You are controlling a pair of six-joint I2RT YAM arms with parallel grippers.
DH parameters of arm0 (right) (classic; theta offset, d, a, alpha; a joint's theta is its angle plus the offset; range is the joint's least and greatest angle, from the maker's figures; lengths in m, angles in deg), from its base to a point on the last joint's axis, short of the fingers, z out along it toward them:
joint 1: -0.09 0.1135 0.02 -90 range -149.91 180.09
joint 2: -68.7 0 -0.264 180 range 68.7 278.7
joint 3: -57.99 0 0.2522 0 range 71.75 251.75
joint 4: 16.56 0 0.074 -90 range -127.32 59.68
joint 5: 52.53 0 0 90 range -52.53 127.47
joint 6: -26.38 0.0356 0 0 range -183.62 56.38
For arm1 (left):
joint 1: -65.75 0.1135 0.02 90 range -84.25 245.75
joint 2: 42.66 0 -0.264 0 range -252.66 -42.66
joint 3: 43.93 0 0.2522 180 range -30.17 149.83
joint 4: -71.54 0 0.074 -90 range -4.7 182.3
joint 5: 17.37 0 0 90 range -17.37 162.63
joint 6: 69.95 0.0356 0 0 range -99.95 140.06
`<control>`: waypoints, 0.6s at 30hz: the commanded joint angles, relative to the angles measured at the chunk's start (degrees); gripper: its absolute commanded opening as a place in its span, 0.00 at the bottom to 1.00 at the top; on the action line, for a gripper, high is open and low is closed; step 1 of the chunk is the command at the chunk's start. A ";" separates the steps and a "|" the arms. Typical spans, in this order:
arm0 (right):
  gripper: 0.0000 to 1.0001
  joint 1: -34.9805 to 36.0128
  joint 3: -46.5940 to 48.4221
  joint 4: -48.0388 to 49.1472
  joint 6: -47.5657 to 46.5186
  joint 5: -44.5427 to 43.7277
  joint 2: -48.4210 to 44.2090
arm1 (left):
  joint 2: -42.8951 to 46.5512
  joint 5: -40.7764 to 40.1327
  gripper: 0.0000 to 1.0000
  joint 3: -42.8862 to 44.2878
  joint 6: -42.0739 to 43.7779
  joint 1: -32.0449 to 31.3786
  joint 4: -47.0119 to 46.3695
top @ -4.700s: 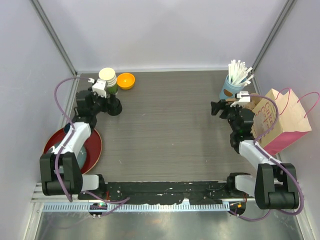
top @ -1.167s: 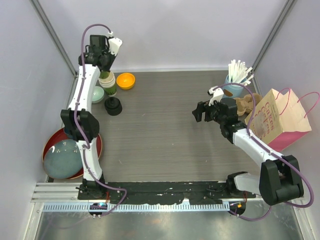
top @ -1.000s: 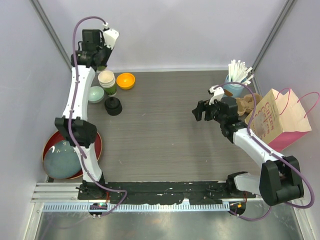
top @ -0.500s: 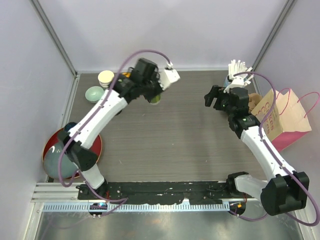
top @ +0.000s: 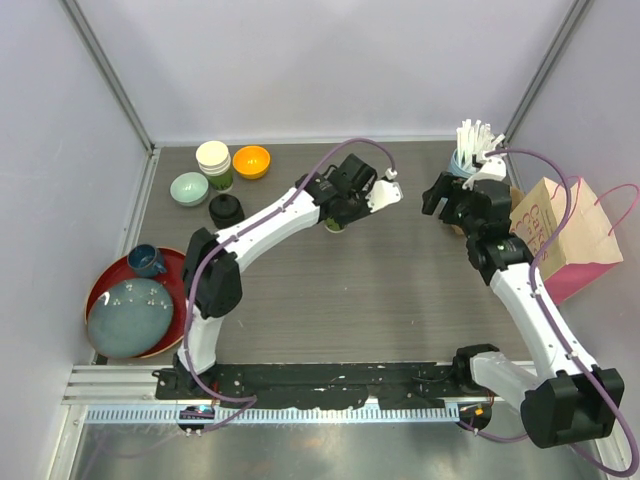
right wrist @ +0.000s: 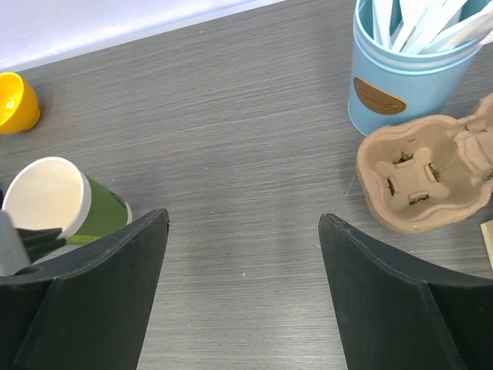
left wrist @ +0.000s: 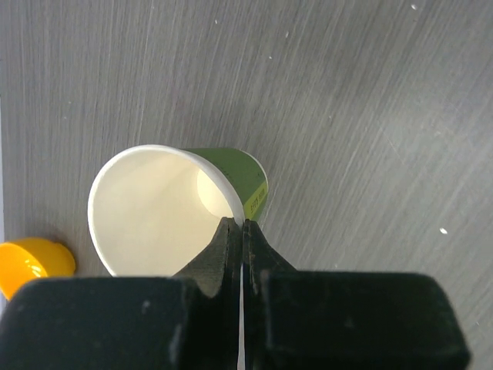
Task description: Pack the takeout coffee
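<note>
- The left gripper (top: 338, 212), its arm stretched out to mid-table, is at the rim of a small dark-green paper cup (top: 334, 225).
- The right gripper (top: 437, 200) hangs near a light-blue cup of white straws (top: 466, 160).
- At the far left stand a second dark-green paper cup (top: 214, 162), an orange bowl (top: 251, 160), a pale green bowl (top: 189, 188) and a round black plastic lid (top: 225, 210).
- A round red tray (top: 187, 290) holds a grey-blue plate (top: 125, 318) and a dark blue mug (top: 146, 261).
- A pink and tan paper bag (top: 565, 245) stands at the right edge.

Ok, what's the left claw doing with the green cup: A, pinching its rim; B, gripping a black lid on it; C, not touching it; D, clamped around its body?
A: the left claw is shut on the rim of the lidless green cup, one finger inside it and one outside.
</note>
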 commanded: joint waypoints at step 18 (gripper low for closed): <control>0.85 -0.54 0.32 -0.99 -5.11 0.17 -4.10 | -12.22 9.37 0.14 10.49 -2.37 3.38 -3.89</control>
